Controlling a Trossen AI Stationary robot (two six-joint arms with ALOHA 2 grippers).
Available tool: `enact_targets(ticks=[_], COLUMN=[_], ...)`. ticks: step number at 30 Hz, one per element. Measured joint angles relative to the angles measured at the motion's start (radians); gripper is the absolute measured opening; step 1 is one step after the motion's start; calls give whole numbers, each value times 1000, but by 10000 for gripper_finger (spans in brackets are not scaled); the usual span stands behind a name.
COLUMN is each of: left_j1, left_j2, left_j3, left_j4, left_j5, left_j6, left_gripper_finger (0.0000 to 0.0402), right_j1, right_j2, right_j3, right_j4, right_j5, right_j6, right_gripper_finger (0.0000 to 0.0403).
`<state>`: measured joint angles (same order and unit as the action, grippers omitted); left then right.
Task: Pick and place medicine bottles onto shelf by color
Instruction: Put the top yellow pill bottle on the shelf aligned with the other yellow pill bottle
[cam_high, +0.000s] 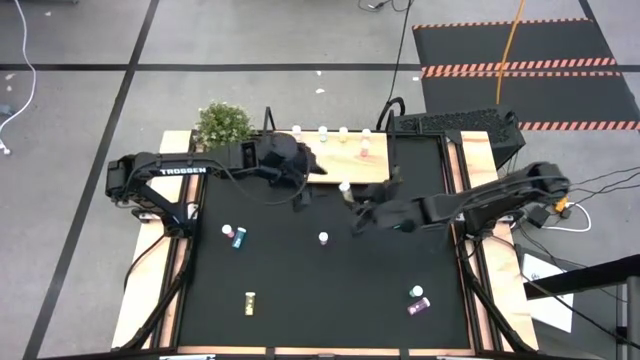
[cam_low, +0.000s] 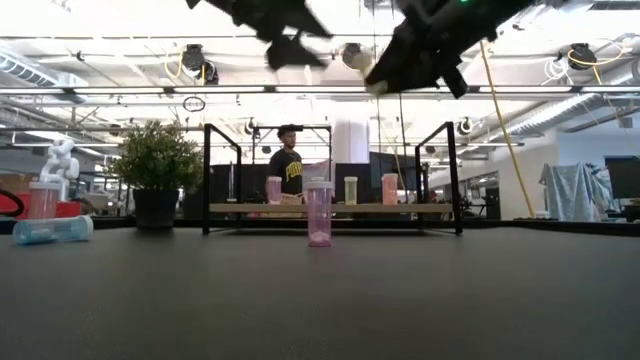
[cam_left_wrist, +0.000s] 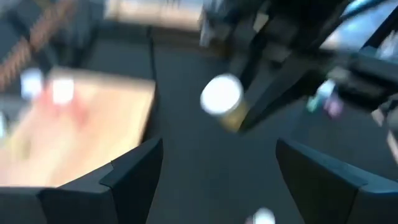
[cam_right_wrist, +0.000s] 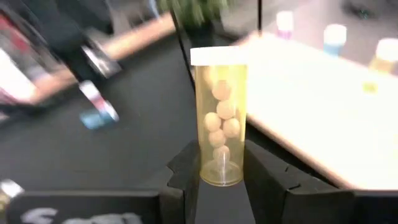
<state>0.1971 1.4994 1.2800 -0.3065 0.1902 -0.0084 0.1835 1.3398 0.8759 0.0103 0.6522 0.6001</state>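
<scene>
Care suits the carry: right end effector (cam_right_wrist: 221, 171), clenched on the upright yellow bottle (cam_right_wrist: 219, 118) above the surface beside the shelf (cam_high: 352, 166), should set it level by the shelf's yellow bottle (cam_high: 343, 134).

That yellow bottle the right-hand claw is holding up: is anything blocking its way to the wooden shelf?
Nothing visible does. The right gripper holds the yellow bottle in the air beside the shelf. The left gripper, open, hovers near the shelf's front edge, off to one side of that path.
</scene>
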Motion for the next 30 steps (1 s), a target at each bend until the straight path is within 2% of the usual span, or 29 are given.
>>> enact_targets(ticks=[4, 6, 8, 10, 15, 18, 21, 26, 30], left_j1=[-18, -22, -29, -42, -91, -118, -136, -142, -140], left_j2=[0, 0, 3, 19, 121, 177, 192, 193, 193], left_j3=[0, 1, 1, 1, 1, 3, 19, 21, 20], left_j4=[261, 367, 457, 555, 758, 825, 827, 800, 772], left_j5=[25, 37, 31, -9, -35, -66, -135, -233, -243], left_j6=[8, 23, 38, 41, 67, 100, 108, 109, 109], left_gripper_finger=[314, 314, 314, 314, 314, 314, 314, 314, 314], right_j1=[-10, -12, -16, -28, -79, -102, -116, -133, -138], right_j2=[-137, -185, -225, -247, -259, -259, -265, -272, -273], right_j3=[-183, -254, -308, -338, -351, -351, -351, -349, -349], right_j4=[350, 495, 613, 680, 681, 683, 702, 708, 702], right_j5=[-1, -9, -41, -71, -208, -215, -214, -316, -343], right_j6=[-219, -382, -543, -633, -676, -673, -696, -717, -718], right_gripper_finger=[95, 96, 98, 99, 99, 99, 100, 100, 100])
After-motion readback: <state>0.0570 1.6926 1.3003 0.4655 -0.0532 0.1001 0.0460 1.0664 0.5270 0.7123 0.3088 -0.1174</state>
